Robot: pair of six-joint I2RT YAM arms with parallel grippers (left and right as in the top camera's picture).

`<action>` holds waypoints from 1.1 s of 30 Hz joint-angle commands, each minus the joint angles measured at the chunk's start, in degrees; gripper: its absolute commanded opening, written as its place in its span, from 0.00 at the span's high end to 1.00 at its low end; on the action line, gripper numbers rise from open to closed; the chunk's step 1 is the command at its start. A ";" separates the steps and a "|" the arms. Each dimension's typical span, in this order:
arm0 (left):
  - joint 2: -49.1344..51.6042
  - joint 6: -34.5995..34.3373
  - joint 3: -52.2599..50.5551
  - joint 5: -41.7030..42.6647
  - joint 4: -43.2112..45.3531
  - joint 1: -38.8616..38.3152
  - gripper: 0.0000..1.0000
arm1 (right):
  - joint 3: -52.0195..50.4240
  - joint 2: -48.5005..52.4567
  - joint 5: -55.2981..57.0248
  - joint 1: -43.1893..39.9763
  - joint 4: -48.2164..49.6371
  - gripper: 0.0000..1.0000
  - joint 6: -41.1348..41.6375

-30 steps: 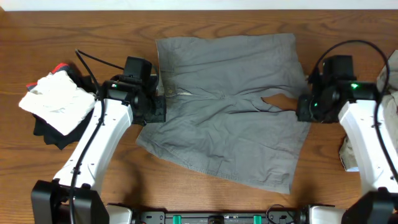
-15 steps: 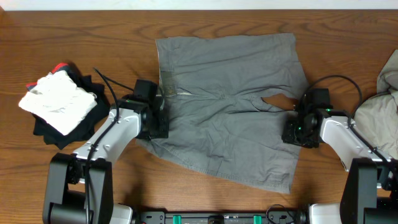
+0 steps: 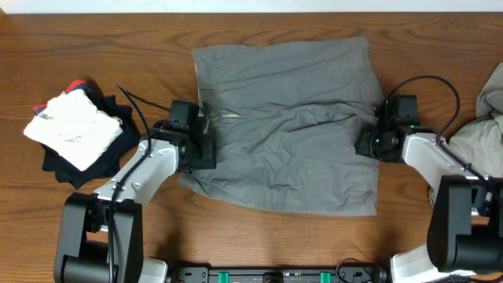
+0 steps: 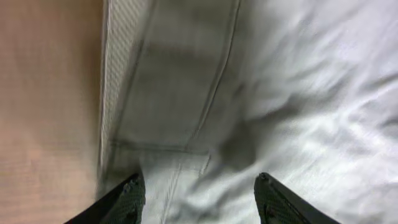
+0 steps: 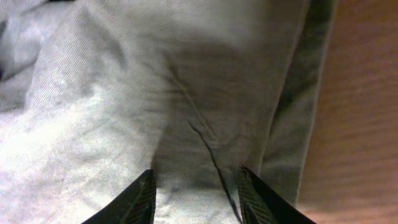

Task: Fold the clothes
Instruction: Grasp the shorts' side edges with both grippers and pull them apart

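Mid-grey shorts [image 3: 287, 126] lie spread and wrinkled in the middle of the table, with the waistband [image 4: 115, 93] on the left side. My left gripper [image 3: 203, 153] rests low on that left edge. In the left wrist view its jaws [image 4: 200, 199] stand wide open, with the cloth [image 4: 298, 93] lying loose under them. My right gripper [image 3: 368, 145] sits on the shorts' right edge. It is open too [image 5: 198, 196], its fingertips straddling flat fabric [image 5: 112, 93] and a seam. A pale beige garment [image 3: 487, 126] lies at the far right.
A pile of white, black and red clothes [image 3: 75, 134] sits at the left. Bare wooden table [image 3: 118, 47] shows around the shorts, also beside the waistband [image 4: 43, 93] and past the right hem [image 5: 367, 93].
The shorts have been pulled flatter: the gap at the crotch has closed and the lower hem is straighter. My right gripper moved down toward the table. The left jaws have widened.
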 commanded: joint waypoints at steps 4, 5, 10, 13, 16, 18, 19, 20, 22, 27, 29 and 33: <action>0.31 -0.07 -0.24 1.68 6.75 -0.09 0.41 | 1.86 6.82 2.82 -4.68 -4.28 0.56 -3.30; 0.31 -0.07 -0.24 1.68 7.34 -0.09 0.41 | 3.17 6.82 2.82 -4.83 -5.64 0.56 -4.39; -0.76 -0.02 1.66 1.68 3.21 -0.07 0.41 | 11.13 6.64 2.78 -4.79 -17.38 0.49 -8.09; -3.80 0.15 3.54 1.64 -2.75 -0.02 0.42 | 15.69 5.25 2.56 -4.79 -23.87 0.46 -8.09; -7.89 0.13 4.07 1.64 -7.72 -0.02 0.41 | 18.47 2.67 2.34 -4.76 -27.52 0.44 -8.11; -10.73 0.11 4.07 1.64 -11.37 -0.02 0.41 | 19.89 0.37 2.03 -4.79 -30.08 0.43 -8.11; -11.96 0.11 4.07 1.64 -13.16 -0.02 0.41 | 20.37 -1.03 2.01 -4.76 -31.32 0.43 -8.09; -13.18 -0.13 4.07 1.64 -15.32 -0.02 0.41 | 20.70 -2.47 1.88 -4.76 -32.72 0.42 -8.09; -14.86 -1.07 4.04 1.60 -19.45 -0.02 0.41 | 20.85 -5.29 1.05 -4.76 -35.54 0.42 -8.09; -15.21 -6.32 2.62 -1.84 -25.40 -0.02 0.41 | 20.85 -10.29 -0.35 -4.76 -40.24 0.41 -8.09; -15.21 -11.17 0.72 -2.34 -25.24 -0.02 0.41 | 20.85 -11.19 -0.35 -4.76 -40.79 0.41 -8.09; -15.19 -21.99 -3.34 -2.43 -22.27 -0.02 0.41 | 20.83 -11.47 -0.37 -4.76 -41.38 0.41 -8.11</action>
